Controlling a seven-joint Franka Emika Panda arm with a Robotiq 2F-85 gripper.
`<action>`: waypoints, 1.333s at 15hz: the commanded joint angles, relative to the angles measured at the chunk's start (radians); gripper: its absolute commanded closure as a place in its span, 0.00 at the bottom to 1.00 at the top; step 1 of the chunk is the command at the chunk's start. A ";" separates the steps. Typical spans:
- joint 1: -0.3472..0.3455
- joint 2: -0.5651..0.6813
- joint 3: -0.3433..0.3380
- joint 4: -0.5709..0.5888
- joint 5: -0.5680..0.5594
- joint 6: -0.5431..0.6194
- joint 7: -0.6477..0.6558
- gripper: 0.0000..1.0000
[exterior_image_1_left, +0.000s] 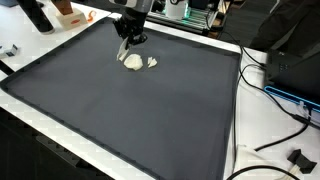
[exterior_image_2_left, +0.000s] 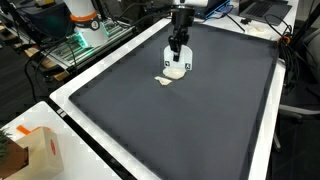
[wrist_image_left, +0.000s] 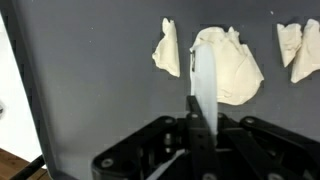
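A cream dough-like lump (exterior_image_1_left: 132, 62) (exterior_image_2_left: 175, 71) (wrist_image_left: 232, 68) lies on the dark grey mat (exterior_image_1_left: 150, 110) (exterior_image_2_left: 200, 120) near its far edge. A smaller torn piece (exterior_image_1_left: 152, 62) (exterior_image_2_left: 163, 80) sits just beside it. The wrist view shows one piece (wrist_image_left: 167, 48) left of the lump and another piece (wrist_image_left: 295, 48) to its right. My gripper (exterior_image_1_left: 128, 45) (exterior_image_2_left: 178, 55) (wrist_image_left: 203, 115) hangs right over the lump, shut on a thin white flat tool (wrist_image_left: 204, 85). The tool's tip reaches onto the lump; whether it presses in is unclear.
White table rim (exterior_image_1_left: 60, 135) frames the mat. Cables (exterior_image_1_left: 270, 85) and a black plug (exterior_image_1_left: 297, 158) lie past one side. A cardboard box (exterior_image_2_left: 40, 150) stands at a near corner. An orange item (exterior_image_1_left: 68, 12) and electronics (exterior_image_2_left: 85, 35) sit behind.
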 joint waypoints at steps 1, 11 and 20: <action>-0.004 -0.049 -0.003 -0.054 0.082 0.044 -0.110 0.99; -0.020 -0.118 0.026 -0.099 0.334 0.068 -0.477 0.99; -0.021 -0.222 0.052 -0.145 0.545 0.014 -0.740 0.99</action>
